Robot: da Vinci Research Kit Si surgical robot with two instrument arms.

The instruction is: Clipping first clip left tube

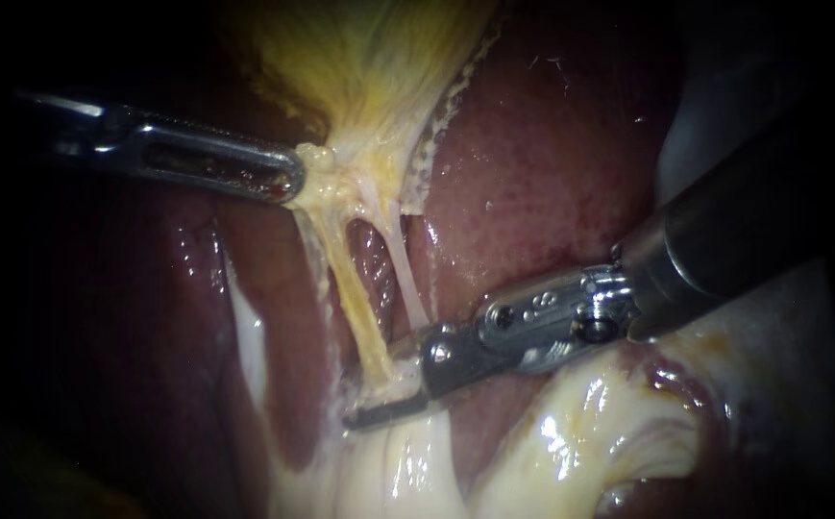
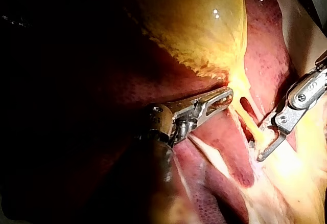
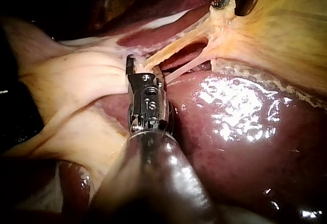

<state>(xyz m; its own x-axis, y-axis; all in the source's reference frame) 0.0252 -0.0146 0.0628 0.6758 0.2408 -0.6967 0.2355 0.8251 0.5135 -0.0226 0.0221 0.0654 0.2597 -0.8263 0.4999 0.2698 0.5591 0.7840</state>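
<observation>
Red wet liver [image 1: 532,173] | left instrument [image 1: 292,183] holds gallbladder [image 1: 369,58] | dark all round

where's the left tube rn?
Endoscope view, centre: the left tube runs from the gallbladder neck down between the open jaws of the right instrument, right tube beside it.

You had only a narrow window between the left tube [image 1: 355,303] and right tube [image 1: 407,279]; liver [image 1: 532,173] crowded the right.
</observation>
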